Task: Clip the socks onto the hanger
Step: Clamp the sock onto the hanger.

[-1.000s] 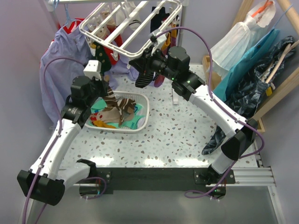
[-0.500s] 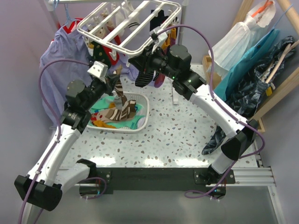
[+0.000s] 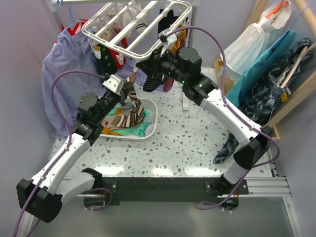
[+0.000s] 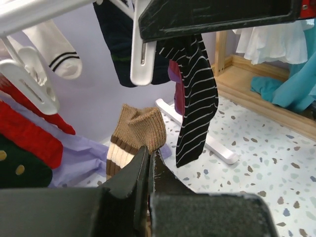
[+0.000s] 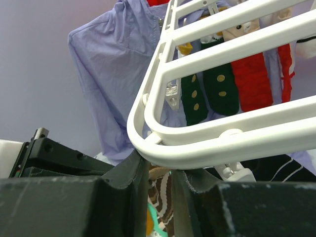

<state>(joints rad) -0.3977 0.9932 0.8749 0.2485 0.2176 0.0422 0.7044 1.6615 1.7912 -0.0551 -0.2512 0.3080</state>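
Jaws of L gripper (image 4: 149,153) pressed together, pinching sock (image 4: 134,132), held above basket (image 3: 155,117), under hanger (image 5: 212,145). R gripper (image 5: 154,165) jaws grip hanger rim. Risk: shallow pinch, sock slips off; rim slides, hanger tilts. Pinch depth hidden by gripper body; R contact prob. firm, partly cut off.

Speckled table (image 3: 187,143) underfoot, and a white slotted laundry basket (image 3: 150,129) sits toward its far-left corner. Beyond the left edge a big lavender shirt (image 3: 64,64) hangs against the purple wall. Over at the right edge, a wooden frame (image 3: 296,94) carries a white garment (image 3: 252,42), a teal one (image 3: 261,69) and a dark patterned one (image 3: 276,94).
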